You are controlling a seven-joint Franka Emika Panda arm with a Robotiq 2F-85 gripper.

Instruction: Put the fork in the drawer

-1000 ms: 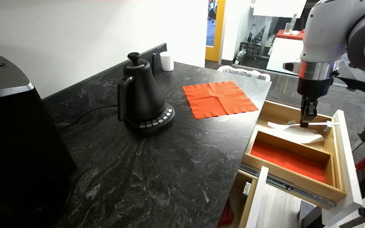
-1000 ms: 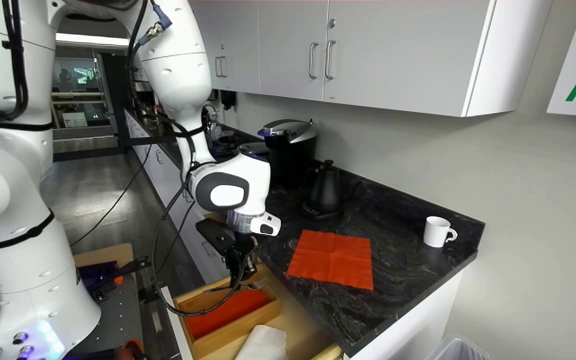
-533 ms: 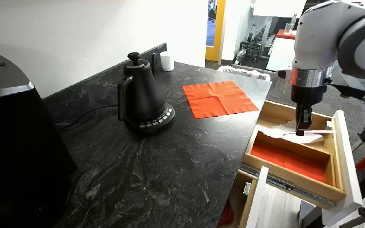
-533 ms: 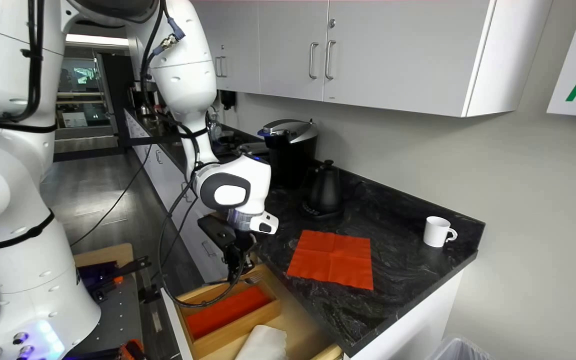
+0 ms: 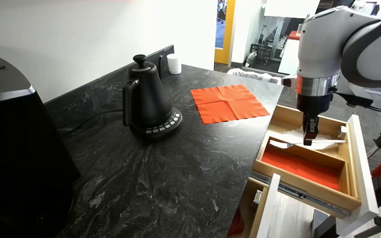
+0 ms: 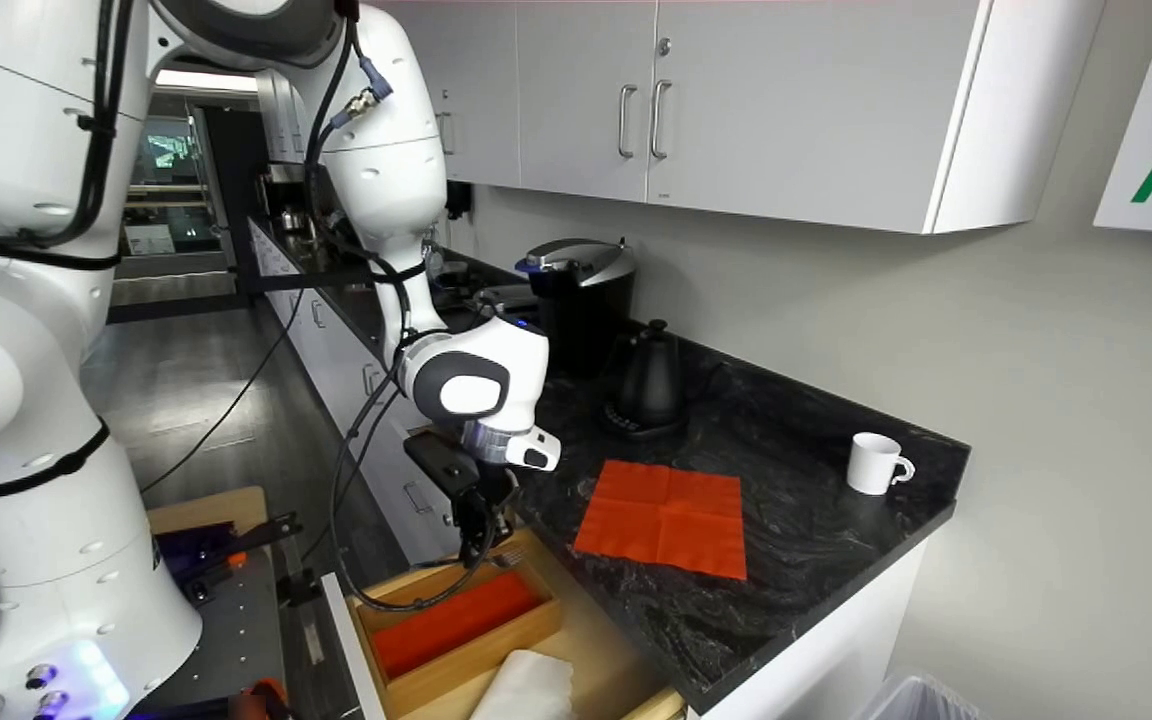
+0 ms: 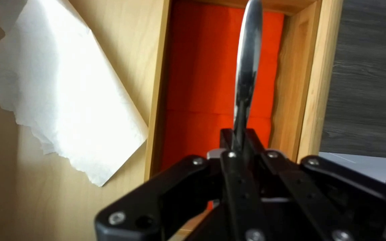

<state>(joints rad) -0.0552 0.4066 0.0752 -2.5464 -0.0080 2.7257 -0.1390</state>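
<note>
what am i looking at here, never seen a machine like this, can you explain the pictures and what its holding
The machine is a robot arm: white jointed segments ending in a black gripper, a kind of two-fingered pincer. The wide pictures come from two cameras standing outside it, in different places; the close-up comes from a camera on its wrist, looking down.

On the black countertop stand a black electric kettle, a white mug and what looks like a coffee maker; a red-orange napkin lies flat. Beside the countertop, a wooden drawer stands open, with white paper and a tray lined in red-orange inside.

The gripper is holding a fork over that tray; the task is to put it in the drawer.
</note>
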